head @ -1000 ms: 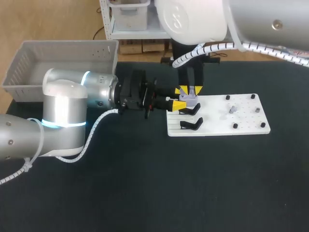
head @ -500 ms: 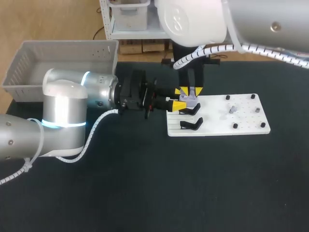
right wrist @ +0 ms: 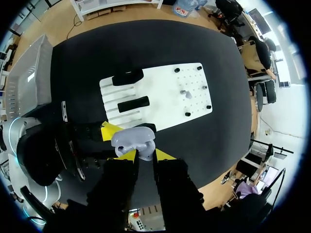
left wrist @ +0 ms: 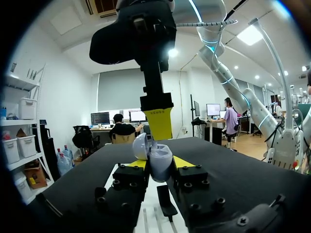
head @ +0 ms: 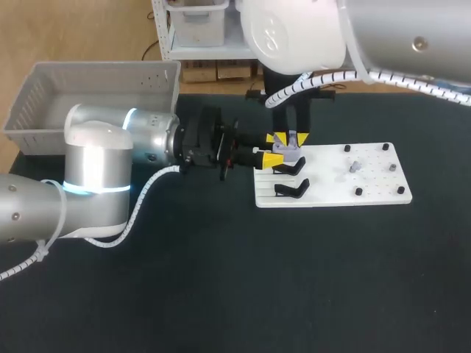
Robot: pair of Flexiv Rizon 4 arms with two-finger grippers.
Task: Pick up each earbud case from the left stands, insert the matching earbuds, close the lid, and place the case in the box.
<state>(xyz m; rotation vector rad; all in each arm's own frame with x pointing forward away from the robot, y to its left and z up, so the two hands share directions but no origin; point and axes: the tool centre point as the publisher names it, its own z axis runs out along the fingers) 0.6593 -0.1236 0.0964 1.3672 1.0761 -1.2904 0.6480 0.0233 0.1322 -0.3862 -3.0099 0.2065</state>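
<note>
Left wrist view: left end effector point(left wrist: 160, 163) clamps the open-lidded earbud case point(left wrist: 159, 167); right end effector point(right wrist: 145, 154) above, grip unclear.

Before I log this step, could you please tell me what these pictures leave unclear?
- Inside of the earbud case: its lid and the right gripper cover it in every view.
- Floor of the box: head view, the left arm covers one corner.
- Small item on the white board: head view, too small to identify.
</note>
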